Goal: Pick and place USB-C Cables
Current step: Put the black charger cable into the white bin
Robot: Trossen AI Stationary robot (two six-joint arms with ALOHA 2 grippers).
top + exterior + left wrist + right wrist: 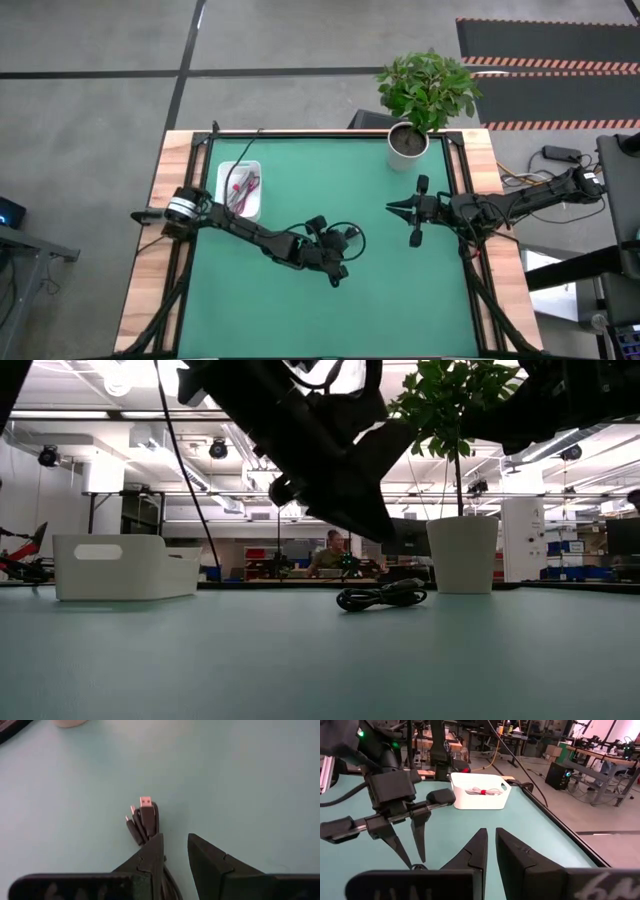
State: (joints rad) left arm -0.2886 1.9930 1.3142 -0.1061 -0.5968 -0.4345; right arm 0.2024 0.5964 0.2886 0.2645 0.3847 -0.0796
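Landmark: tray [240, 189], near the table's [400, 290] far left corner, with cable bundles [243, 192] lying in it. Toward the table's middle from the tray, another cable bundle [347, 240] lies on the table, the left gripper [338, 276] just beside it. Farther from the tray, the right gripper [392, 208] hangs mid-table; potted plant [410, 140] at the far edge, well apart from the tray

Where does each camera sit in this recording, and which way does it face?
High: overhead, straight down on green table; both arms.
Low: table height, facing the room; black cable, arms above.
Left wrist: on left arm, looking down at black cable past left gripper.
Right wrist: on right arm, facing white tray and left gripper; right gripper below.
Shared: the tray in high and right wrist.
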